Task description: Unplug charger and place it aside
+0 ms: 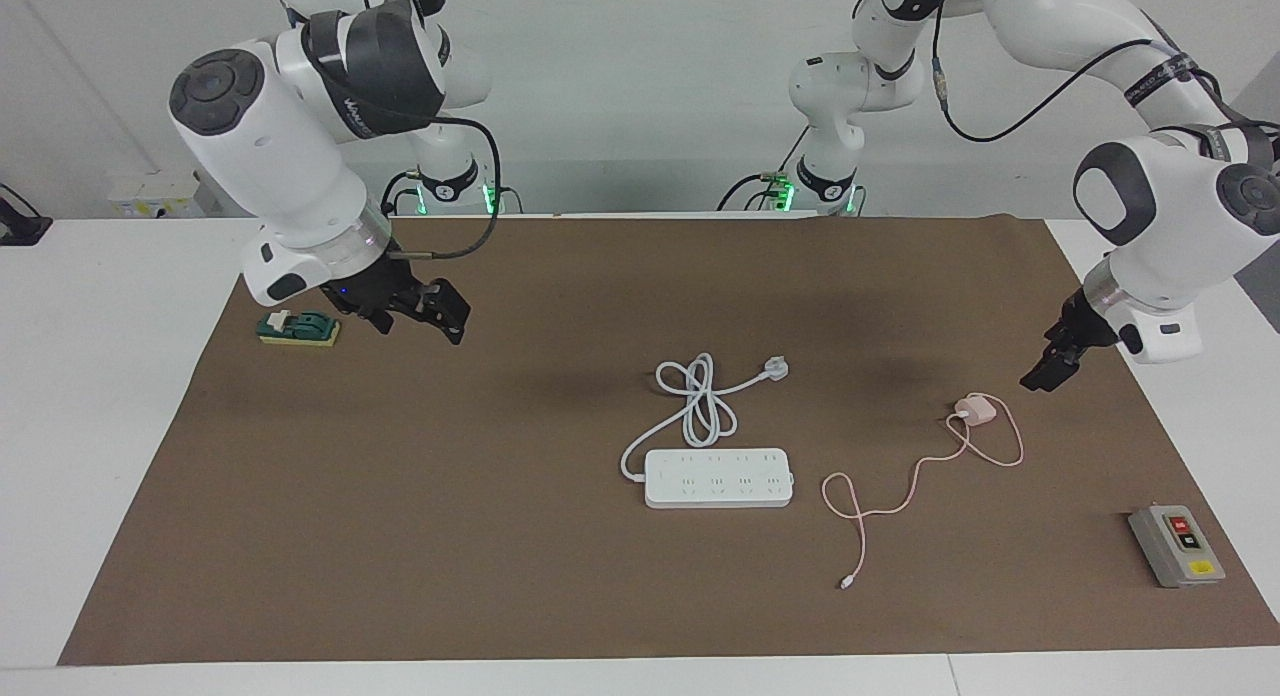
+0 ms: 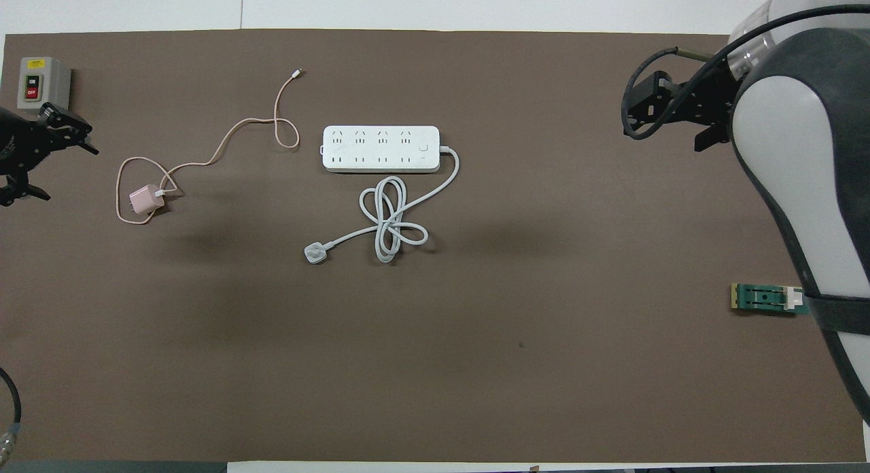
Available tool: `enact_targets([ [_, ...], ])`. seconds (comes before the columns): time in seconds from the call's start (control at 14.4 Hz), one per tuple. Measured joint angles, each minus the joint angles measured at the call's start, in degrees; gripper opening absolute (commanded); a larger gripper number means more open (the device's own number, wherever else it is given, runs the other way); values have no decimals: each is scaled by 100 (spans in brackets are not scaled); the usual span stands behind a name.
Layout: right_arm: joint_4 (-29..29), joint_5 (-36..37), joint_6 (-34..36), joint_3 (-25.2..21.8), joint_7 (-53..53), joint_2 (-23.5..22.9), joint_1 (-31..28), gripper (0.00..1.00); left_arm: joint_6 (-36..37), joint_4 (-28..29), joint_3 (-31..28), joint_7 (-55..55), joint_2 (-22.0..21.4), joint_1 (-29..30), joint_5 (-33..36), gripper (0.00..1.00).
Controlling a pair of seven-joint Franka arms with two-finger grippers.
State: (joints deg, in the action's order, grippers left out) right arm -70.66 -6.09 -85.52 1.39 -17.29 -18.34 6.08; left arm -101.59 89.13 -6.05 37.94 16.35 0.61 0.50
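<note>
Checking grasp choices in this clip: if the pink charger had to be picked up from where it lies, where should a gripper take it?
Probably by the charger's cube body, from straight above, fingers across two flat sides. It lies on the mat, apart from the power strip, near the left gripper. The thin cable loops around it, so avoid that.

Power strip [image 1: 719,477], switch box [image 1: 1176,545], green block [image 1: 298,328]

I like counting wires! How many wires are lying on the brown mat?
2. The charger and its thin pink cable lie toward the left arm's end. The power strip lies mid-mat, its thick white cord looped on the side nearer the robots.
</note>
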Motion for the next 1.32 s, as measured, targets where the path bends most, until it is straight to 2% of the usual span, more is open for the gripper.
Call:
enact_targets([
  [0.21, -9, 271, 318, -2, 1106, 283, -138, 100, 97, -253, 53, -555, -45, -19, 5, 100],
  [0.42, -250, 358, 572, -5, 1900, 717, -401, 100, 501, -367, 151, -1272, -312, -37, 5, 100],
  [0.62, -977, 473, 578, -10, 2079, 1333, -618, 100, 1128, -376, 190, -1955, -713, -65, 4, 100],
  [0.83, -1751, 639, 197, 2, 2088, 1786, -694, 100, 1548, -372, 250, -2744, -938, -161, 4, 100],
  [0.97, -1984, 654, 71, 22, 2088, 1880, -761, 100, 1613, -372, 258, -3004, -1056, -180, 4, 100],
  [1.32, -2009, 789, -37, 89, 2033, 1929, -887, 100, 1876, -357, 345, -3127, -1255, -320, 3, 100],
])
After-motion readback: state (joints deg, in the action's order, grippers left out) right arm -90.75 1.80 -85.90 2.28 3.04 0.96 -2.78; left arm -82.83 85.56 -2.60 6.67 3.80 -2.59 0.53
